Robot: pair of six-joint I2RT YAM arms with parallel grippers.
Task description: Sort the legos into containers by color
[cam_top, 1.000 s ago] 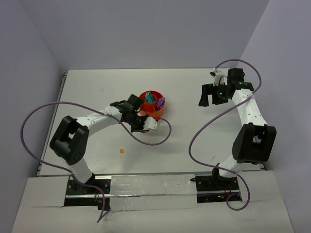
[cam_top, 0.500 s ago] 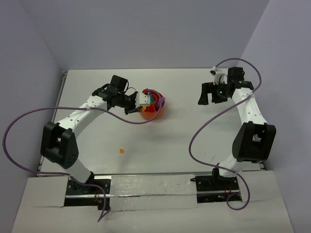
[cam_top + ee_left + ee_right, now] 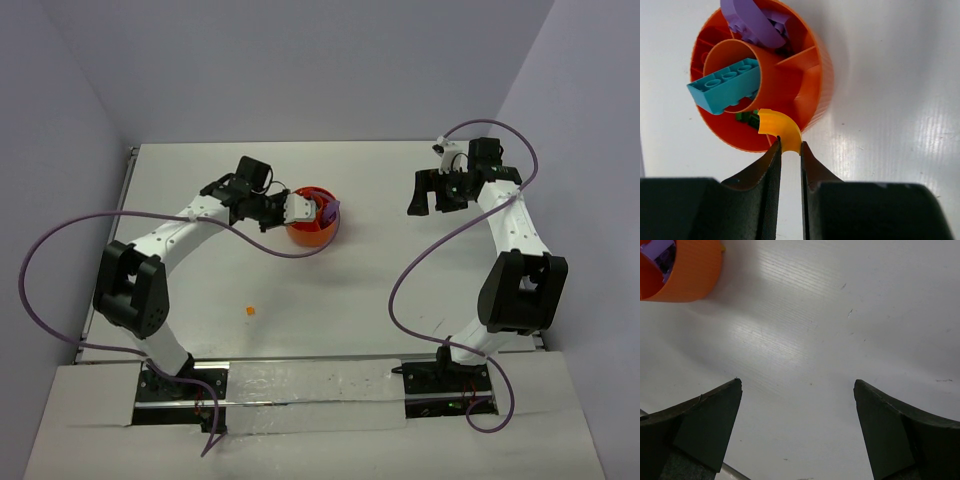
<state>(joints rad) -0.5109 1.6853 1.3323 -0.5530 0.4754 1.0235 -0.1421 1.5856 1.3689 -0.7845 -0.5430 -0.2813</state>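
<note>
The orange divided bowl [image 3: 312, 236] stands mid-table, left of centre. My left gripper [image 3: 790, 147] is shut on a yellow-orange curved lego [image 3: 779, 129], held right at the bowl's near rim [image 3: 823, 75]. Inside the bowl, a teal brick [image 3: 725, 90] lies in the central hub. A purple piece [image 3: 752, 22] fills one wedge and green bricks [image 3: 747, 119] lie in another. In the top view my left gripper [image 3: 297, 208] is at the bowl's left side. One tiny orange lego [image 3: 250, 310] lies on the table nearer the arm bases. My right gripper [image 3: 432, 200] hangs open and empty at the right.
Purple cables loop from both arms over the table [image 3: 380, 300]. In the right wrist view the bowl [image 3: 687, 270] sits at the top left, far from the right gripper [image 3: 797, 385]. Grey walls close the table's back and sides.
My left arm has swung from the bowl's near side round to its left side, carrying the yellow-orange lego to the rim. The right arm has not moved.
</note>
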